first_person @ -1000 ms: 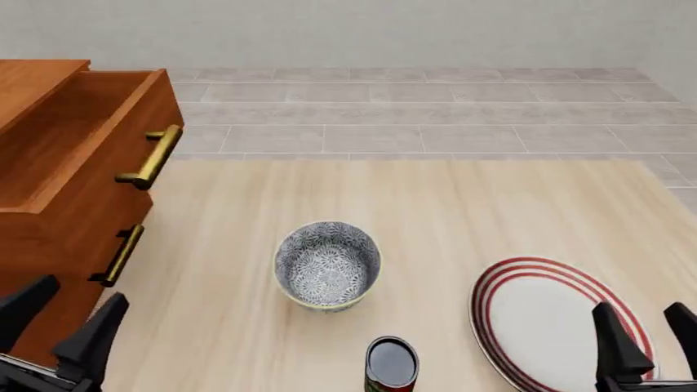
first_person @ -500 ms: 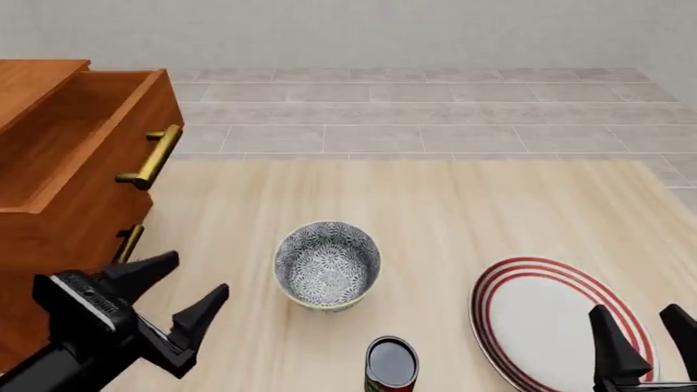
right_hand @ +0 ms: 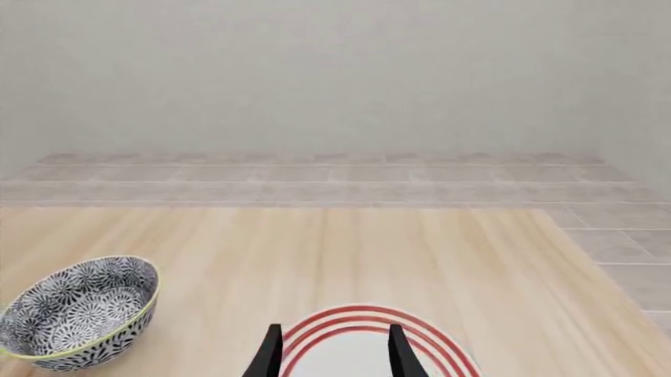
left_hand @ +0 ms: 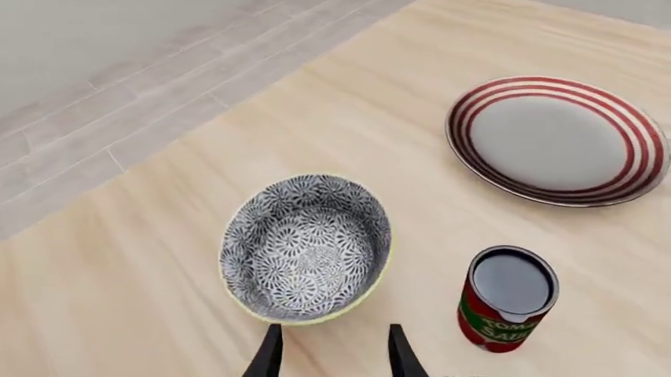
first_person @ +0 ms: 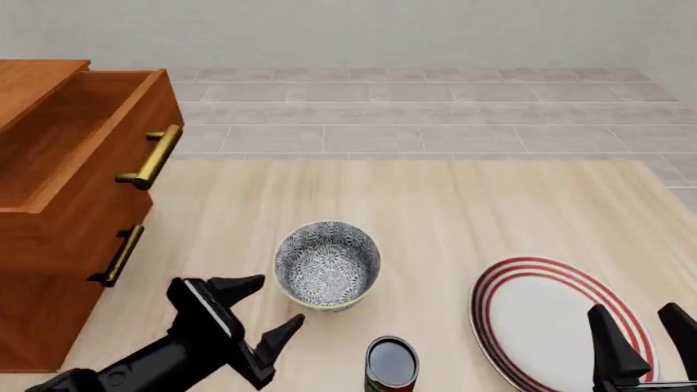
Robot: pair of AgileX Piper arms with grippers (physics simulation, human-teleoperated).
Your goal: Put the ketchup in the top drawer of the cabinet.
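Hovered with left gripper (first_person: pixel 261 312) jaws spread beside the blue-grey patterned bowl (first_person: pixel 326 265), angled toward the small red-and-green tomato can (first_person: pixel 391 365) upright on the pale wooden bench (first_person: pixel 458 212), top drawer (first_person: pixel 65 155) open, presumably for it.

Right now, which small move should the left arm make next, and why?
Probably swing the left gripper right and toward the ketchup. Its fingers are open and empty beside the bowl, the can stands upright and untouched near the table's front edge, and the top drawer is already open.
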